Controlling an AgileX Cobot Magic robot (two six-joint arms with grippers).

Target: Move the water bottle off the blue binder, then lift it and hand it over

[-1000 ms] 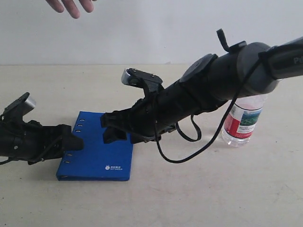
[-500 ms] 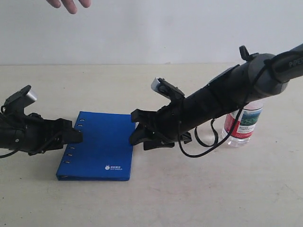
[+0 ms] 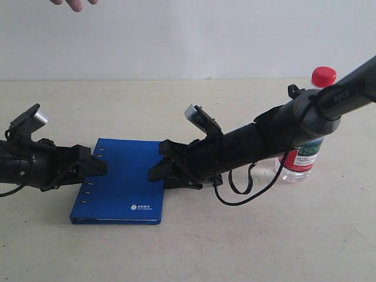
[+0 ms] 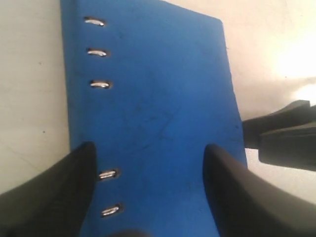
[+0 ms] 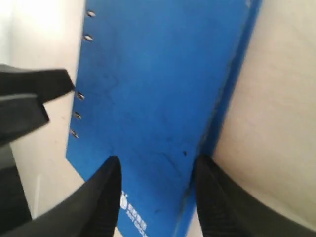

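Note:
The water bottle [image 3: 303, 160] stands upright on the table at the right, off the blue binder [image 3: 126, 188]; its red cap shows above my right arm, which crosses in front of its upper body. The binder lies flat at left centre. My right gripper [image 3: 160, 163] is open at the binder's right edge, holding nothing; in the right wrist view the gripper [image 5: 158, 160] straddles that edge of the binder [image 5: 158, 74]. My left gripper [image 3: 97, 164] is open and empty at the spine side; in the left wrist view the gripper [image 4: 149, 147] spans the binder [image 4: 158, 98] beside the slots.
A person's hand [image 3: 73, 4] shows at the top left edge, high over the table. A black cable [image 3: 247, 191] loops down from my right arm to the table beside the bottle. A pale wall rises behind the beige tabletop [image 3: 247, 247].
My right arm has lowered and pulled back from over the binder to its right edge, uncovering the bottle's cap. The left gripper edged right. The hand has drawn upward.

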